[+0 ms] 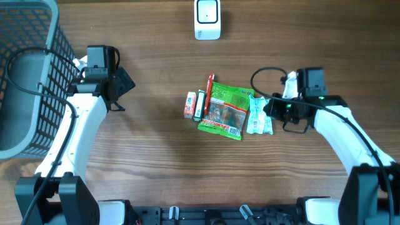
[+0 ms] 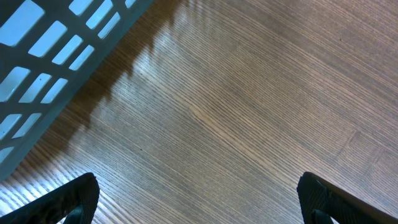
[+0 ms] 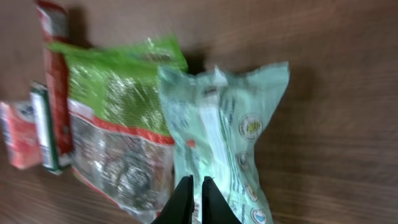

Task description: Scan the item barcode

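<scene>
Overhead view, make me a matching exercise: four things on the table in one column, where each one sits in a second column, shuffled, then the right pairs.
Things:
1. white scanner
2. mesh basket
3. pale green packet
4. orange box

Places:
A. left end of the row that holds the green bag
B. far edge of the table, centre
C. pinched in the right gripper
D. left edge of the table

Pairs: 1-B, 2-D, 3-C, 4-A
</scene>
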{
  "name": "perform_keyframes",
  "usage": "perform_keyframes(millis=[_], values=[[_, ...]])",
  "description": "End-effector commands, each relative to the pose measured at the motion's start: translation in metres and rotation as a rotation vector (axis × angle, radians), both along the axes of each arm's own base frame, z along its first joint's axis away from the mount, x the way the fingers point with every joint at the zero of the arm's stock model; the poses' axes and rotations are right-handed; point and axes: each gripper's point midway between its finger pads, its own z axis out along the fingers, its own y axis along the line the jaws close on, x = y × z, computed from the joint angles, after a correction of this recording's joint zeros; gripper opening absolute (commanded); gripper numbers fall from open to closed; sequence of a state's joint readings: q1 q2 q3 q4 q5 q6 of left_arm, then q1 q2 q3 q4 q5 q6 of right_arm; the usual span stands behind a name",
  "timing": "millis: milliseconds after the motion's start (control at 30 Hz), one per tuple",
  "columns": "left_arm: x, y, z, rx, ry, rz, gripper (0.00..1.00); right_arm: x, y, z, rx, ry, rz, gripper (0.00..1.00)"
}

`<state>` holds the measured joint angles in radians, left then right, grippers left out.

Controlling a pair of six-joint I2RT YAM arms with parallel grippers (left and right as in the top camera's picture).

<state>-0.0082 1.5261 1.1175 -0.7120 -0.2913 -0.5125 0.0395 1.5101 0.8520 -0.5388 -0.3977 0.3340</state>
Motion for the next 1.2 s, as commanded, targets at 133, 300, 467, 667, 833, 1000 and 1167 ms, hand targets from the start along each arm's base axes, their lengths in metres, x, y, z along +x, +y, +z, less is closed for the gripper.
perform_keyframes(millis=[133,300,467,667,833,1000,1167], values=[[0.000,0.004,-0.001,0.019,0.007,0.000,1.00,-0.016,0.012,-0.016,-0.022,0.044,0.057,0.07],[0.000,0.004,-0.001,0.019,0.007,0.000,1.00,-0.040,-0.007,-0.053,-0.120,0.151,0.005,0.08],[0.000,0.004,-0.001,0.020,0.007,0.000,1.00,-0.047,-0.017,-0.070,-0.177,0.174,-0.009,0.04],[0.000,0.004,-0.001,0.019,0.007,0.000,1.00,-0.012,0.000,0.005,-0.106,0.029,0.074,0.08],[0.000,0.004,-0.001,0.019,0.007,0.000,1.00,-0.028,0.014,0.011,-0.033,0.061,0.136,0.08],[0.000,0.004,-0.001,0.019,0.007,0.000,1.00,-0.046,0.013,-0.021,-0.033,0.089,0.134,0.08],[0.000,0.004,-0.001,0.019,0.007,0.000,1.00,-0.058,0.009,-0.057,-0.011,0.099,0.012,0.08]])
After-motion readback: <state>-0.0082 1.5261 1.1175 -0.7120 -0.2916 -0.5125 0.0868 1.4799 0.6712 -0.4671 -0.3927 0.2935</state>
